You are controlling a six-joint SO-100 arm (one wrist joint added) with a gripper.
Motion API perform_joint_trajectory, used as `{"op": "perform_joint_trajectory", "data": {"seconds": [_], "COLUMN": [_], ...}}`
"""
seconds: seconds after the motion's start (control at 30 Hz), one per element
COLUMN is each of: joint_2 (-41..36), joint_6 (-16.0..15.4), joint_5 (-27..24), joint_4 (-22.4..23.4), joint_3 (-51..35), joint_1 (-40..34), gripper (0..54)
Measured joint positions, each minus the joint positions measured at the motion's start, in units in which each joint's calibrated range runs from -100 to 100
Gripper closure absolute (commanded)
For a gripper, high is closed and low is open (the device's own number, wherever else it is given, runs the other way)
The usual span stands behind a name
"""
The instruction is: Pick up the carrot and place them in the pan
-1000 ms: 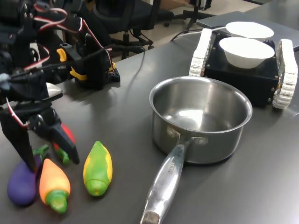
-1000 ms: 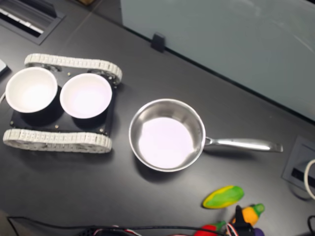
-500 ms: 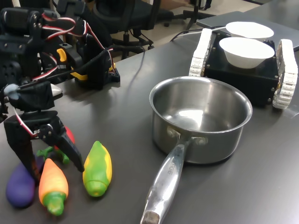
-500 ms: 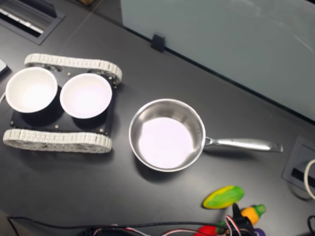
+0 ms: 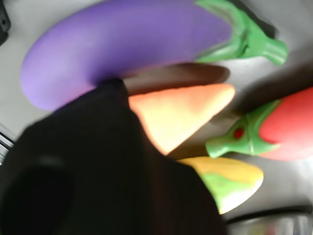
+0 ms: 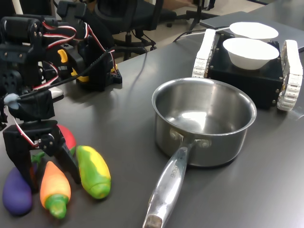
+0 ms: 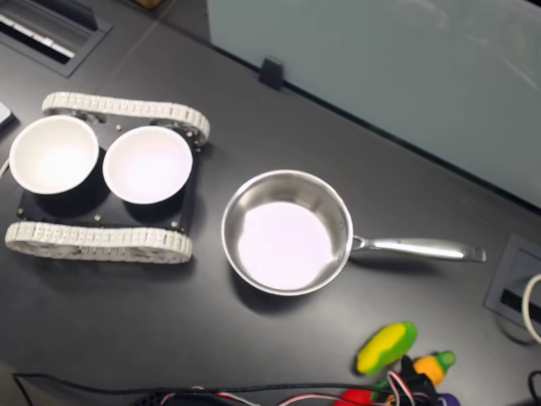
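Observation:
The carrot [image 6: 54, 186], orange fading to yellow with a green stem end, lies near the front of the first exterior view's left. My gripper [image 6: 46, 167] stands over it, open, with one black finger on each side of the carrot's pointed half. In the second exterior view the carrot [image 7: 434, 367] shows at the bottom edge beside the gripper [image 7: 408, 378]. The wrist view has the carrot's tip [image 5: 181, 115] pointing away from one dark finger [image 5: 98, 171]. The steel pan [image 6: 209, 147] sits empty at mid-table, handle toward the front; from above its rim [image 7: 288, 173] is round.
A purple eggplant toy [image 6: 16, 192] lies apart from the carrot, on its far side from the pan. A yellow-green corn toy [image 6: 92, 171] lies against the other finger, and a red chili toy [image 6: 66, 137] is behind. Two white bowls [image 6: 249, 52] rest on a black tracked base behind the pan.
The gripper has come down around the carrot. Its finger on the pan side has pushed the corn toy, turning it and shifting it a little.

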Motion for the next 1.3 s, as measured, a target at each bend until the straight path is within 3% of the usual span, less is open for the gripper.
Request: {"op": "perform_joint_trajectory", "data": {"seconds": [0.23, 0.67, 0.87, 1.17, 1.3], "joint_2": [0.42, 0.42, -0.08, -5.98, -9.09], "joint_6": [2.66, 3.67, 3.58, -2.66, -7.07], "joint_5": [0.44, 0.73, 0.83, -3.61, -6.45], "joint_4": [-0.59, -3.06, -3.99, -6.8, -6.29], "joint_3": [0.27, 1.45, 3.17, 11.04, 12.4], "joint_1": [-0.11, -0.44, -0.55, 0.33, 1.1], "gripper": [29.8, 52.8, 52.9, 52.9, 53.0]}}
